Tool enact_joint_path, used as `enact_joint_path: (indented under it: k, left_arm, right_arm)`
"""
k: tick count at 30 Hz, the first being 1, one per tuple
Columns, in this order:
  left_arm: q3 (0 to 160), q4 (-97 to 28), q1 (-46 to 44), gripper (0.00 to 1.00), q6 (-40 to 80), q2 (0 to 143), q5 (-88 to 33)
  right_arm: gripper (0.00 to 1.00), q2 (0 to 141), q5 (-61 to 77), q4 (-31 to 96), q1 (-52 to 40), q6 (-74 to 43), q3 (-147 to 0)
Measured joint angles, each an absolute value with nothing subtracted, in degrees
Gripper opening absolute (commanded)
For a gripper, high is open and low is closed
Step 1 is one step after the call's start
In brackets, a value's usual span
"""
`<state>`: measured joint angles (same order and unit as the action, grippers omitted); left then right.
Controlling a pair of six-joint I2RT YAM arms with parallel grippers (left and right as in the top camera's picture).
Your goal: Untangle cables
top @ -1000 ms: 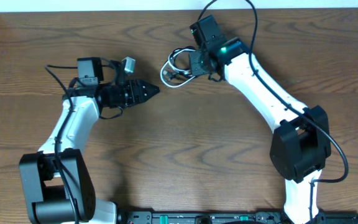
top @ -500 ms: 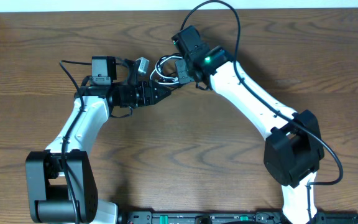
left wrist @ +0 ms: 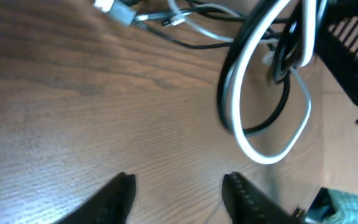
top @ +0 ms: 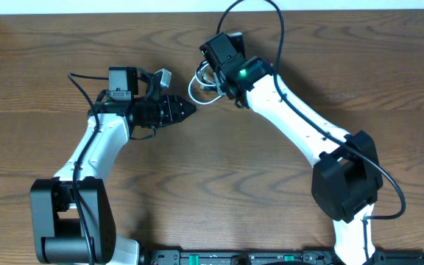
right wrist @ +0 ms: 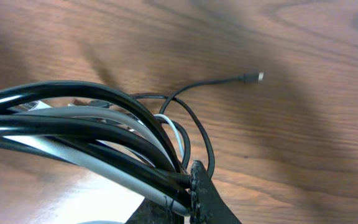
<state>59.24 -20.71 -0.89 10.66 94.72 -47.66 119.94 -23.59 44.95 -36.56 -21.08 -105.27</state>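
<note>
at right gripper, bundled cables

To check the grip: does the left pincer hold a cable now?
No, the left pincer is open over the table; the cables lie ahead.

Cables between 2 grippers: narrow passage. Ahead of left gripper: cables bunched just beside tips, blocking way. Right gripper crowds bundle's far side. Plug lies near left wrist camera.

The wooden table bears a black cable and its plug end
</note>
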Motion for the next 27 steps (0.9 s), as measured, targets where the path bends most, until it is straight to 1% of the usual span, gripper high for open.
enact_joint_path:
  k: [1, 5, 14, 23, 27]
  left_arm:
    - [59.24, -20.71, -0.89, 0.64, 10.92, 94.72, -47.66]
    - [59.24, -20.29, -0.89, 0.69, 11.46, 94.72, -48.99]
    - [59.24, -19.07, -0.89, 0.69, 10.26, 94.72, -56.8]
    - [59.24, -19.07, -0.89, 0.68, 10.07, 94.72, -58.17]
    - [59.22, -19.22, -0.89, 0.68, 10.26, 94.72, -55.92]
  right_arm:
    - [0.01, 119.94, -23.99, 44.95, -36.42, -21.08, -105.27]
    - [0.01, 119.94, -22.63, 44.95, -36.1, -21.1, -105.27]
    - [0.01, 120.86, -20.32, 44.73, -37.8, -21.43, -105.27]
    - [0.01, 122.26, -19.35, 42.19, -40.12, -21.5, -105.27]
    - [0.01, 122.28, -19.11, 40.8, -41.25, -21.08, -105.27]
